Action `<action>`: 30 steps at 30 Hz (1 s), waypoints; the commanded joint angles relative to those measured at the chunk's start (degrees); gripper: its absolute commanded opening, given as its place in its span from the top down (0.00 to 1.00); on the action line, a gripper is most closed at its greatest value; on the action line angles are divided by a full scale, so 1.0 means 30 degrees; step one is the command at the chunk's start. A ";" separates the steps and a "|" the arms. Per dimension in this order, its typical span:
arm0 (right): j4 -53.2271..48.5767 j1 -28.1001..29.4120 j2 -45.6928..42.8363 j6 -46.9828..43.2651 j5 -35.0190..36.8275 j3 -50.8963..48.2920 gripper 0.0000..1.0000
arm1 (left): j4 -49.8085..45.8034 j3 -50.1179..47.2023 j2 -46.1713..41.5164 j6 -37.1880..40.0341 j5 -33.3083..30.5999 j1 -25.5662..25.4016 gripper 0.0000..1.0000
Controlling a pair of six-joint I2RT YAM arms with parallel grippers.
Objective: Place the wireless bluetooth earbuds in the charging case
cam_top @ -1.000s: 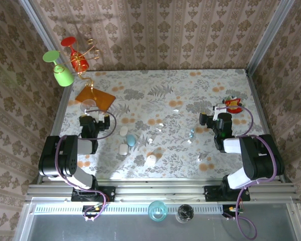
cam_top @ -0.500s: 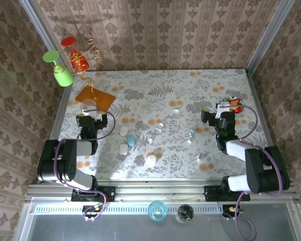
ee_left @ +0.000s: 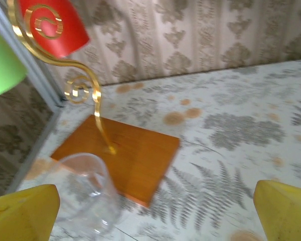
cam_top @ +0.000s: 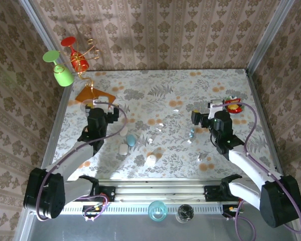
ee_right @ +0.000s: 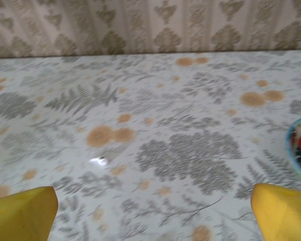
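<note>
On the ledge by the arm bases stand a teal cup (cam_top: 157, 211) and a dark round container (cam_top: 184, 213). Farther in, on the floral tabletop (cam_top: 215, 85), a white charging case (cam_top: 151, 160) lies alone. A second white case (cam_top: 123, 149) and a teal case (cam_top: 131, 139) sit close together to its left.

The wireless bluetooth earbuds (cam_top: 160, 123) lie loose as tiny whitish bits scattered over the middle of the tabletop between the two arms. A bluish one (cam_top: 191, 133) lies nearer the right arm.

The left end effector (ee_left: 153, 208) is released, its yellow fingers (ee_left: 20, 213) wide apart and empty. A clear glass (ee_left: 85, 193) stands just ahead of one finger. Beyond it an orange base plate (ee_left: 123, 160) carries a gold spiral stand (ee_left: 85, 90) with a red cup (ee_left: 52, 25) and a green cup (ee_left: 2, 60).

The right end effector (ee_right: 153, 211) is likewise released and empty over bare tabletop. A dish (ee_right: 289, 143) holding something red sits off to its right.
</note>
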 commanded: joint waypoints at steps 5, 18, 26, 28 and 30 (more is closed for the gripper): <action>-0.5139 0.3674 -0.1147 0.2424 -0.0751 0.1345 0.00 | -0.8090 0.2044 -0.1136 -0.5699 -0.1784 -0.3832 0.00; -0.7128 0.9945 0.0722 -0.2145 -0.6457 0.2310 0.00 | -1.3750 0.2301 -0.2774 -1.0078 0.2596 -0.3940 0.00; -0.5042 1.1010 0.3088 -0.1863 -0.5907 0.2805 0.00 | -1.6389 0.4116 -0.0258 -1.0399 0.3847 -0.3368 0.02; -0.4945 1.1045 0.3771 -0.2022 -0.5949 0.3246 0.00 | -1.6652 0.4670 0.0759 -1.0904 0.4290 -0.3620 0.02; -0.5025 1.1047 0.4239 -0.2284 -0.6118 0.3685 0.00 | -1.6599 0.5011 0.1613 -1.1460 0.4403 -0.3956 0.03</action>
